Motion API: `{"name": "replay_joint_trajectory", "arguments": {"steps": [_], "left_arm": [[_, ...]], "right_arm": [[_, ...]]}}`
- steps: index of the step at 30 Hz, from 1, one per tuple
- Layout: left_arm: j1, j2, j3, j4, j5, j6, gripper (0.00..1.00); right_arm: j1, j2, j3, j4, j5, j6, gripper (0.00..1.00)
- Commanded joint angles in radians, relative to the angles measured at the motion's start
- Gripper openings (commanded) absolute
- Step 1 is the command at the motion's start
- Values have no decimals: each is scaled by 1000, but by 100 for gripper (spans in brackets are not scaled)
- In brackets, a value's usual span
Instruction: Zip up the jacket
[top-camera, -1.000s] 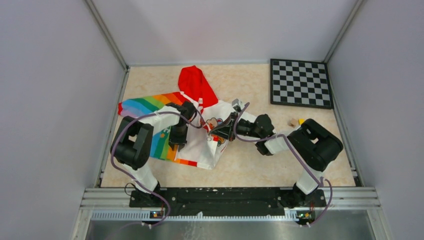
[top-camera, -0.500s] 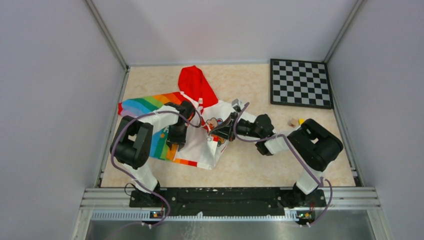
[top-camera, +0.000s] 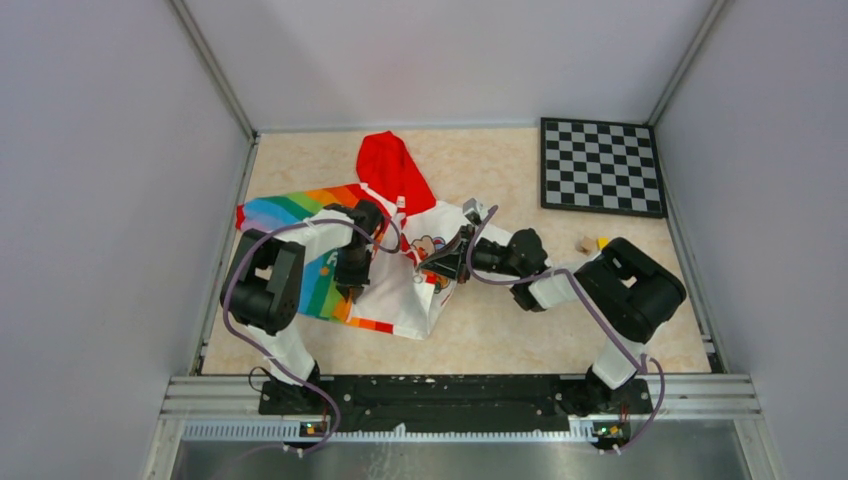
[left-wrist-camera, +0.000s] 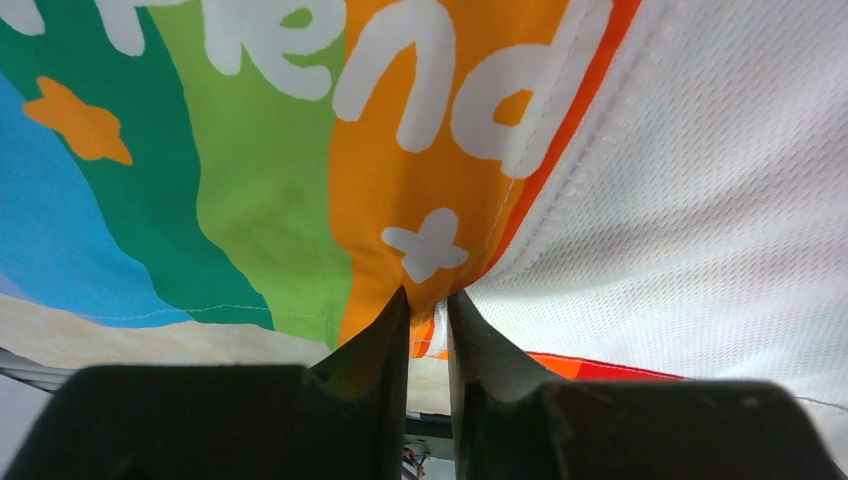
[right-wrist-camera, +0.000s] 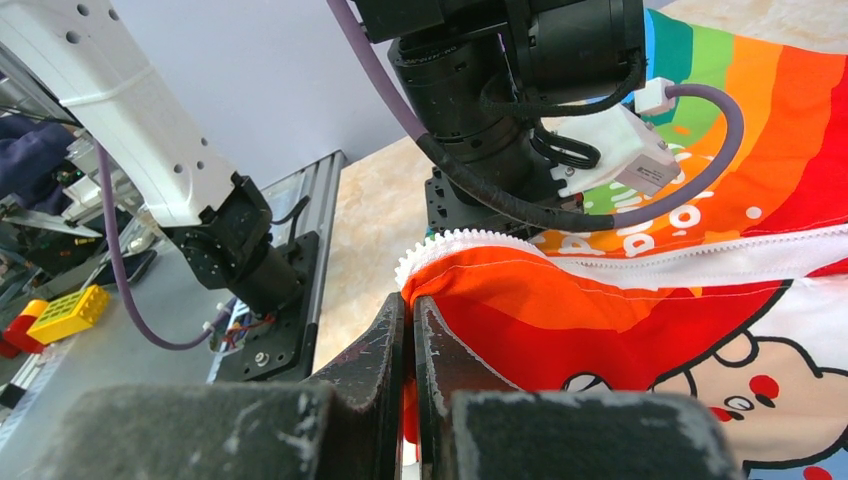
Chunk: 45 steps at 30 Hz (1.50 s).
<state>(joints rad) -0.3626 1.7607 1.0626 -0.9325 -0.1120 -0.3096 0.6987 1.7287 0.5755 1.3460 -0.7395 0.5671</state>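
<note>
The jacket (top-camera: 400, 290) lies on the table's left half, red hood (top-camera: 392, 165) at the back, rainbow half (top-camera: 290, 210) at left, white bear-print half (top-camera: 432, 240) at right. My left gripper (top-camera: 352, 285) is closing on a fold of the rainbow fabric beside white mesh lining (left-wrist-camera: 700, 200); in the left wrist view (left-wrist-camera: 428, 312) the cloth is pinched between the fingers. My right gripper (top-camera: 432, 268) is shut on the jacket's orange-red front edge (right-wrist-camera: 470, 290) by the white zipper teeth (right-wrist-camera: 440, 245), seen in the right wrist view (right-wrist-camera: 410, 310).
A black-and-white checkerboard (top-camera: 602, 166) lies at the back right. Small tan and yellow blocks (top-camera: 590, 243) sit near the right arm. Grey walls enclose the beige table (top-camera: 520, 330). The left arm's body (right-wrist-camera: 500, 90) is close in front of the right wrist camera.
My left gripper has dropped slightly and is closing on the rainbow fabric. The right gripper stays put, holding the edge.
</note>
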Motion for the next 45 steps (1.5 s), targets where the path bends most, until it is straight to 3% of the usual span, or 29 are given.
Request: {"name": "replay_joint_trajectory", "arguments": {"steps": [1,10,16,20,26,34,41,45], "left_arm": [[7,-24,-1,35,-10,15,21],[8,-107,66,-1,33,17,12],[8,-120,80,-7,37,22,0],[7,-155,87,27,43,13,0],[7,-347,67,196,132,53,0],[8,-637,-161,550,351,112,0],[8,-777,-252,621,394,172,0],[8,-811,-292,639,357,123,0]], "right_arm": [[16,-38,9,52,-17,-27,0],[30,-38,21,13,-6,-46,0],[34,-42,23,-2,-3,-55,0],[40,-43,24,-13,7,-56,0],[76,-27,21,18,76,-21,0],[102,84,31,157,152,47,0],[103,158,66,187,223,48,0],[116,195,95,204,252,46,0]]}}
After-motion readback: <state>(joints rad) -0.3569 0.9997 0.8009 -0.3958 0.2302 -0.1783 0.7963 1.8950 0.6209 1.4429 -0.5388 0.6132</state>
